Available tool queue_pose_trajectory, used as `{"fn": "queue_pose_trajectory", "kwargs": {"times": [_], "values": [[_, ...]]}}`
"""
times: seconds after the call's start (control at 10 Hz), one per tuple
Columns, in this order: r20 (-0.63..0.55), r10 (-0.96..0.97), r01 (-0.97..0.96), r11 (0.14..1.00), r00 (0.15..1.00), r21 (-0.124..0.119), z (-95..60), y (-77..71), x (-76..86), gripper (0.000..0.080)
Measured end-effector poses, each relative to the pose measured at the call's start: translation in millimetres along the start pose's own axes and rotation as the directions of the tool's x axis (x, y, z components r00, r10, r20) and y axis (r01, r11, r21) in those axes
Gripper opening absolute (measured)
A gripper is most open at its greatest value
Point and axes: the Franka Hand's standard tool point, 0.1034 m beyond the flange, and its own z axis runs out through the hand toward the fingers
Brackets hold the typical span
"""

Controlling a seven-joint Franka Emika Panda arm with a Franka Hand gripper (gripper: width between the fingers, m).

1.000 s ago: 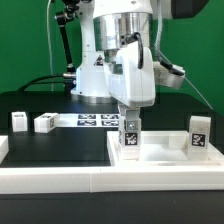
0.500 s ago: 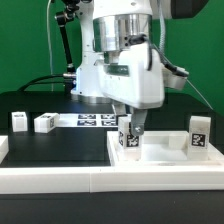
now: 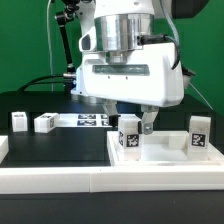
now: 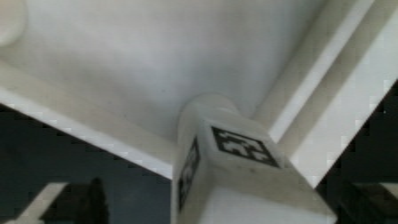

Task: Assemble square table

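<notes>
Though outside wrist view, loose legs (image 3: pixel 45 123) on table (image 3: pixel 60 150).

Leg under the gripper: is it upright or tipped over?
Upright. The leg stands on end on the top, its tag facing the exterior view. The open gripper is not touching it.
</notes>
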Motion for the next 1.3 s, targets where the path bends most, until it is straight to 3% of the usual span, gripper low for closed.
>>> {"fn": "queue_pose_trajectory", "kwargs": {"times": [0.2, 0.5, 0.8, 1.2, 1.3], "values": [[-0.001, -0.137, 0.137, 0.991, 0.991, -0.006, -0.1, 0.2, 0.1, 0.0649], [0.000, -0.401, 0.401, 0.915, 0.916, -0.043, -2.0, -2.5, -0.7, 0.0649], [0.009, -0.592, 0.591, 0.805, 0.806, -0.043, -2.1, -2.5, -0.6, 0.0649], [0.026, -0.826, 0.826, 0.562, 0.564, -0.047, -3.1, -3.4, 0.0, 0.0649], [0.028, -0.843, 0.843, 0.536, 0.538, -0.047, -3.1, -3.1, 0.3, 0.0649]]}}
